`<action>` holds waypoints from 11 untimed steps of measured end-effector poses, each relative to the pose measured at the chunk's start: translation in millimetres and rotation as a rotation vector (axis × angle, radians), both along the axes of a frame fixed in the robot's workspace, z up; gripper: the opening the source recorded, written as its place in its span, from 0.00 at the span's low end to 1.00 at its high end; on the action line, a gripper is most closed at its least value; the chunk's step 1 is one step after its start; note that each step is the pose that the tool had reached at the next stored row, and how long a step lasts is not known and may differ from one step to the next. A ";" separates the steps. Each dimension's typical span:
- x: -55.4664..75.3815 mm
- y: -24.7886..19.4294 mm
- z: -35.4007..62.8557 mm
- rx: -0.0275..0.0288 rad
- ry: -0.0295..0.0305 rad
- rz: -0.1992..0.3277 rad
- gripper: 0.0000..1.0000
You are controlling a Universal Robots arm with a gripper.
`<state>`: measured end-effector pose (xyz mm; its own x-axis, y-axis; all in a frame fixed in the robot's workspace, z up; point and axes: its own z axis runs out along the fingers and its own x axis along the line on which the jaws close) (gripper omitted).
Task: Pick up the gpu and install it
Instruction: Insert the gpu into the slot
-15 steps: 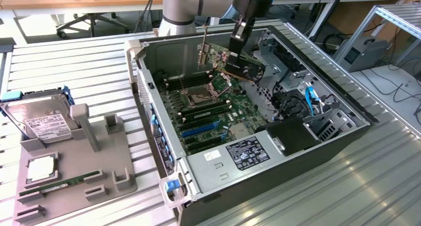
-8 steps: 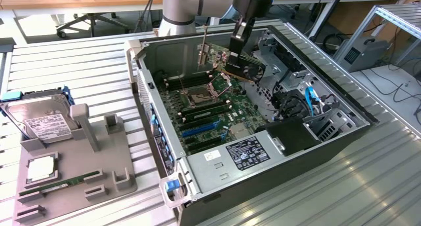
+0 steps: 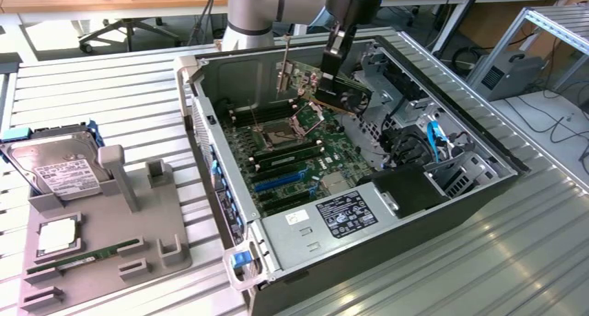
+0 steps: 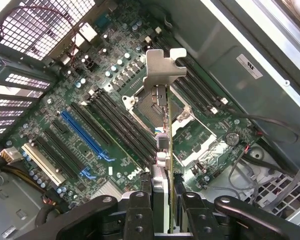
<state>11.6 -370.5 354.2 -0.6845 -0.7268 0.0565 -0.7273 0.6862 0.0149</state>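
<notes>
The black two-fingered gripper [image 4: 162,202] is clamped, partly closed, on the slim dark gpu [image 4: 162,125] with its silvery end bracket. The card is held edge-on above the green motherboard [image 4: 90,100], its long axis running away from the fingers and well apart from the blue expansion slot [image 4: 85,132].

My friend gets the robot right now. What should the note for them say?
Gripper: shut on the gpu, which it holds on edge.
Where: the gpu hangs in the open case, above the motherboard near the CPU socket, clear of the slots.
Done: gpu picked up and brought over the case.
Left: gpu not yet seated in a slot.
Untouched: hard drive on the tray at the exterior view's left.
</notes>
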 end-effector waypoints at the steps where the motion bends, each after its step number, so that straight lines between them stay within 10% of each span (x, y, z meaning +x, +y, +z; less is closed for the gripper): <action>1: 0.0 0.0 0.0 0.0001 0.0000 0.001 0.27; 11: 0.0 0.0 0.0 0.0000 0.0000 0.019 0.27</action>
<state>11.6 -370.5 354.2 -0.6709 -0.7394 0.0565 -0.7399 0.6725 0.0150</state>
